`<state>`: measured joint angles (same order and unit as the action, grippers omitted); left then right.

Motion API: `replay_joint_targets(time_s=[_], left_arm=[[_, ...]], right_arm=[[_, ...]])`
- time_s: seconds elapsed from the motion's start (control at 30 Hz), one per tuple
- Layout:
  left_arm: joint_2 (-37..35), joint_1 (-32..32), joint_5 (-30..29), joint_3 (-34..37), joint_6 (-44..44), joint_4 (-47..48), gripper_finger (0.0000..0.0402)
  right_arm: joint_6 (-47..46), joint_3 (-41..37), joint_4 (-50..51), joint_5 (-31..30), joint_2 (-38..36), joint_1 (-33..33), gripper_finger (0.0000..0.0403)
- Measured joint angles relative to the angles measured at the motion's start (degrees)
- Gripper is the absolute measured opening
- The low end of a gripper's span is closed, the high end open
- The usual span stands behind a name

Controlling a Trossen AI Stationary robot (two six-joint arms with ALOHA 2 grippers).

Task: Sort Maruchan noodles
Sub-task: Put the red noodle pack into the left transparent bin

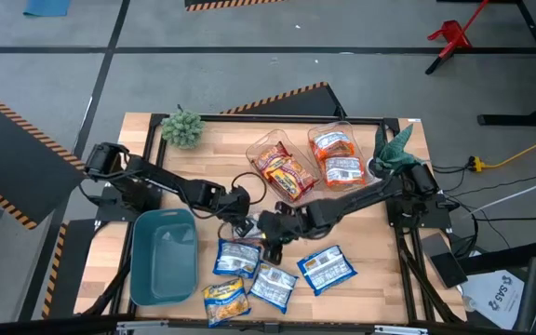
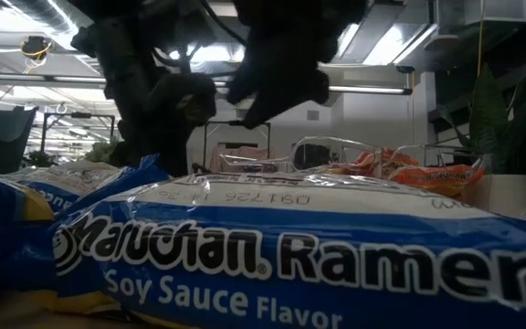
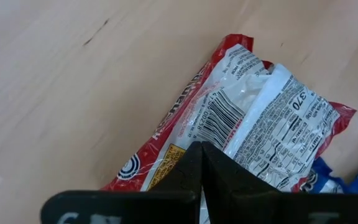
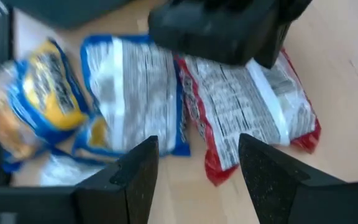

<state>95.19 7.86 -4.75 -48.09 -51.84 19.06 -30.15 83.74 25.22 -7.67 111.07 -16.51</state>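
Observation:
A red-edged Maruchan packet [image 3: 260, 106] lies on the wooden table, printed back up, near the middle. My left gripper [image 3: 201, 148] is shut, its tips over the packet's printed back; in the high view it sits at mid-table [image 1: 243, 221]. My right gripper [image 4: 197, 168] is open and hovers just short of the red packet [image 4: 247, 106] and a blue packet [image 4: 135, 87], touching neither; in the high view it is beside the left gripper [image 1: 270, 233]. Three blue packets [image 1: 273, 270] and a yellow one [image 1: 224, 300] lie toward the near edge. My left gripper points its shut fingertips [image 3: 191, 163] down at the red packet's printed back beside the barcode [image 3: 219, 115]. The fingers themselves hide the meeting place, so I cannot tell whether they touch or pinch the plastic. The packet lies flat on the table.
A teal bin [image 1: 164, 256] stands at the near left. Two clear containers with orange-red packets [image 1: 282, 167] [image 1: 336, 156] stand toward the far side. Small plants sit at the far left [image 1: 182, 128] and far right [image 1: 394, 149]. A blue Soy Sauce packet [image 2: 290, 247] fills the low view.

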Motion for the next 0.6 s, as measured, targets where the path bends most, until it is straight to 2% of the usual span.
replay_joint_targets(time_s=[0.17, 0.33, 0.5, 0.6], left_arm=[[0.3, -0.3, -0.1, 0.0, 1.4, -0.4, 0.0000], [-1.7, -0.4, -0.3, -0.8, 4.4, 0.6, 0.0000], [-6.2, 1.4, -7.0, -3.9, 4.2, 7.6, 0.0000], [-6.8, 1.8, -8.4, -4.0, 4.0, 13.1, 0.0000]], right_arm=[[2.1, -1.0, 4.7, -7.3, 0.4, -2.9, 0.0205], [1.8, -3.4, 4.1, -7.7, 0.6, -4.7, 0.0205], [0.5, -3.7, 3.5, -8.2, 0.6, -4.9, 0.0205], [0.7, -3.7, 1.8, -8.4, 0.6, -4.8, 0.0205]])
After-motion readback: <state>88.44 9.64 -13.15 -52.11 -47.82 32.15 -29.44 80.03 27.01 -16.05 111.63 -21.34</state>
